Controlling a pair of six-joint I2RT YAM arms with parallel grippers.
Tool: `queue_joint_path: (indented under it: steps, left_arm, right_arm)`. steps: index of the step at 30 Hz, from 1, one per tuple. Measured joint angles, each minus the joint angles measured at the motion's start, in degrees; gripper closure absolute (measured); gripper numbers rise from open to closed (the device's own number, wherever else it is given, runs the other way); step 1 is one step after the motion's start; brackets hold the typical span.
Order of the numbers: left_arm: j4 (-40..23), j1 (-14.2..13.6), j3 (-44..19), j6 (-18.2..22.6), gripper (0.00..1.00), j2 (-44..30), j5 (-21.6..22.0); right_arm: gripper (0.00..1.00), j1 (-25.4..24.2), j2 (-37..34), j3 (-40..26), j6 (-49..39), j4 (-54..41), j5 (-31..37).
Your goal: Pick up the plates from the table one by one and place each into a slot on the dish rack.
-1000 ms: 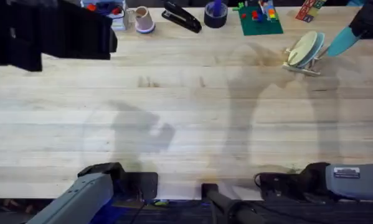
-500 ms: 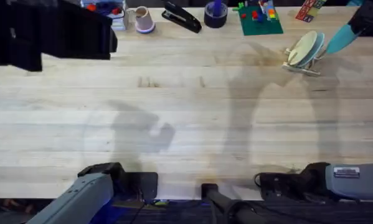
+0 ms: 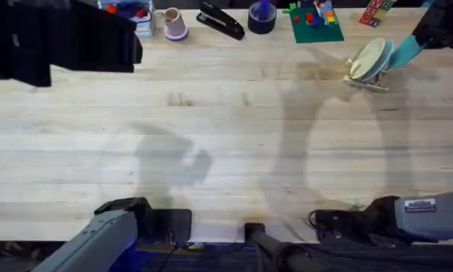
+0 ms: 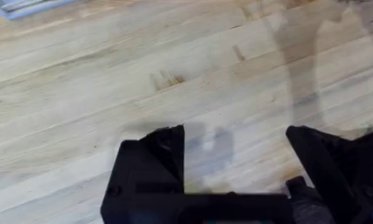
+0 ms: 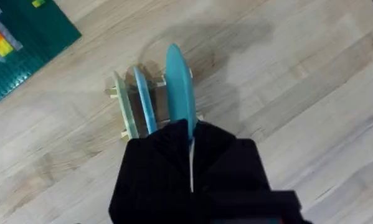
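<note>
Butcher-block table [image 3: 211,136], turquoise plate [image 5: 179,81] in right gripper [image 5: 190,134] over dish rack [image 5: 131,106].

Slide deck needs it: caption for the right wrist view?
Right gripper lowers a turquoise plate on edge into the dish rack.

overhead looks down over the whole table [image 3: 226,136]; the right wrist view sits close above the dish rack [image 5: 142,102], shared with overhead.

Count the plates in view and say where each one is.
3. A cream plate and a pale blue plate stand in the dish rack; the turquoise plate, held by the right gripper, is at the rack's next slot.
</note>
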State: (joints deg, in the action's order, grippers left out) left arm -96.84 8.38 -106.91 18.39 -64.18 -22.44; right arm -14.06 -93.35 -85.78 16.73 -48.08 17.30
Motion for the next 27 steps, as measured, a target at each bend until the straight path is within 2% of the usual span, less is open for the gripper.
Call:
queue_joint_path:
  steps: [27]
  left_arm:
    - [-0.01,0.0,0.0,-0.01,0.005,0.0,0.0]
  right_arm:
    - [0.973,0.0,-1.06,0.0,0.0,0.7,-0.68]
